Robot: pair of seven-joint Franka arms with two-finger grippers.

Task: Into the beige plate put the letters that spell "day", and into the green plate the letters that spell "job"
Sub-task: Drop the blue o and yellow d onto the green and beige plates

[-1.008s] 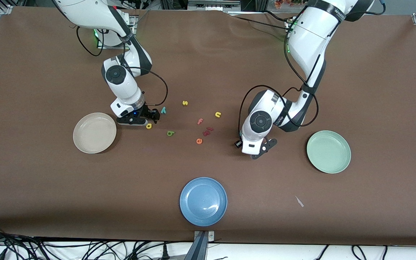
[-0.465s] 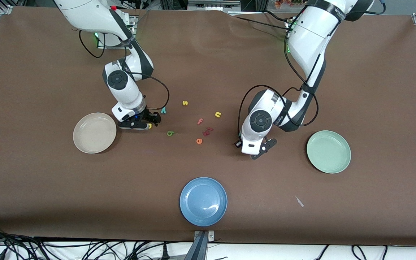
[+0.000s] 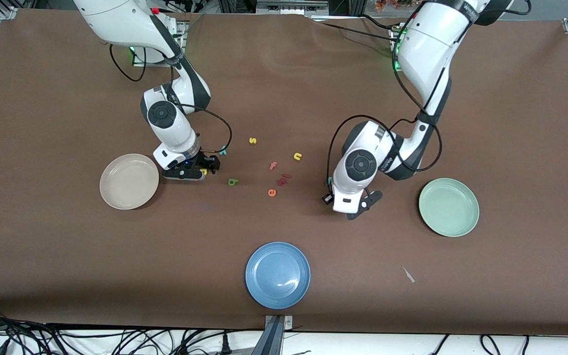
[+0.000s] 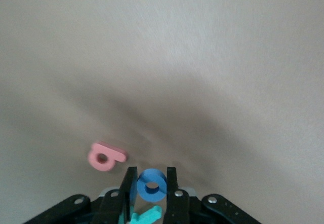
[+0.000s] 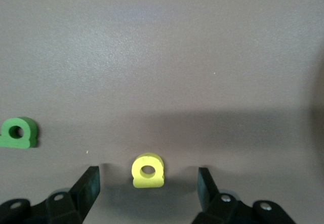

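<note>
- The right pincer (image 3: 204, 171) is low over the tabletop (image 3: 42, 98) at the yellow "a" (image 3: 204, 171), beside the beige plate (image 3: 129, 181).
- The left pincer (image 3: 360, 207) is low near the green plate (image 3: 448, 207).
- Small letters lie between the arms: green "d" (image 3: 232, 182), orange "e" (image 3: 271, 193), yellow "s" (image 3: 252, 141).
- The blue plate (image 3: 277, 275) sits nearest the camera.

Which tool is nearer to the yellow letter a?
The right tool: its open fingers stand on either side of the yellow a. The left tool is shut on the blue o toward the green plate.
</note>
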